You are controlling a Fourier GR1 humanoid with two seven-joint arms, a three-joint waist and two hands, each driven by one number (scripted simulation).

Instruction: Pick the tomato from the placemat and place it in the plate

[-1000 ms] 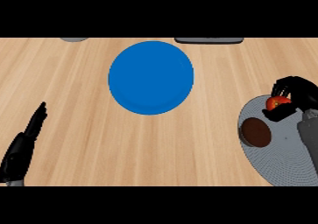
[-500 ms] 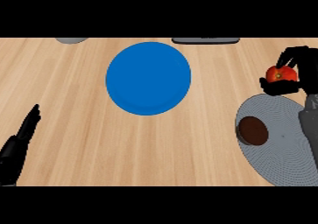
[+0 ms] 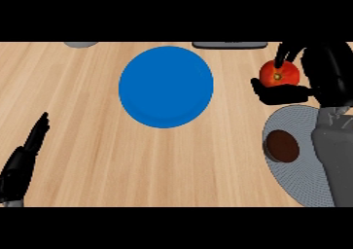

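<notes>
The red tomato (image 3: 280,74) is off the grey placemat (image 3: 293,168), held above the wooden counter at the upper right with my right hand (image 3: 324,73) shut on it, fingers above and thumb below. The blue plate (image 3: 166,86) lies on the counter to the tomato's left, with bare wood between them. My left hand (image 3: 22,163) rests open at the lower left edge, fingers straight and pointing up.
A dark brown round object (image 3: 283,145) sits on the placemat's left part. My right forearm (image 3: 338,160) covers the placemat's right side. A grey object (image 3: 81,44) and a dark flat object (image 3: 229,45) lie along the far edge.
My right hand has lifted the tomato off the placemat and carried it up and away from it. The view has shifted slightly; the left hand stays at rest.
</notes>
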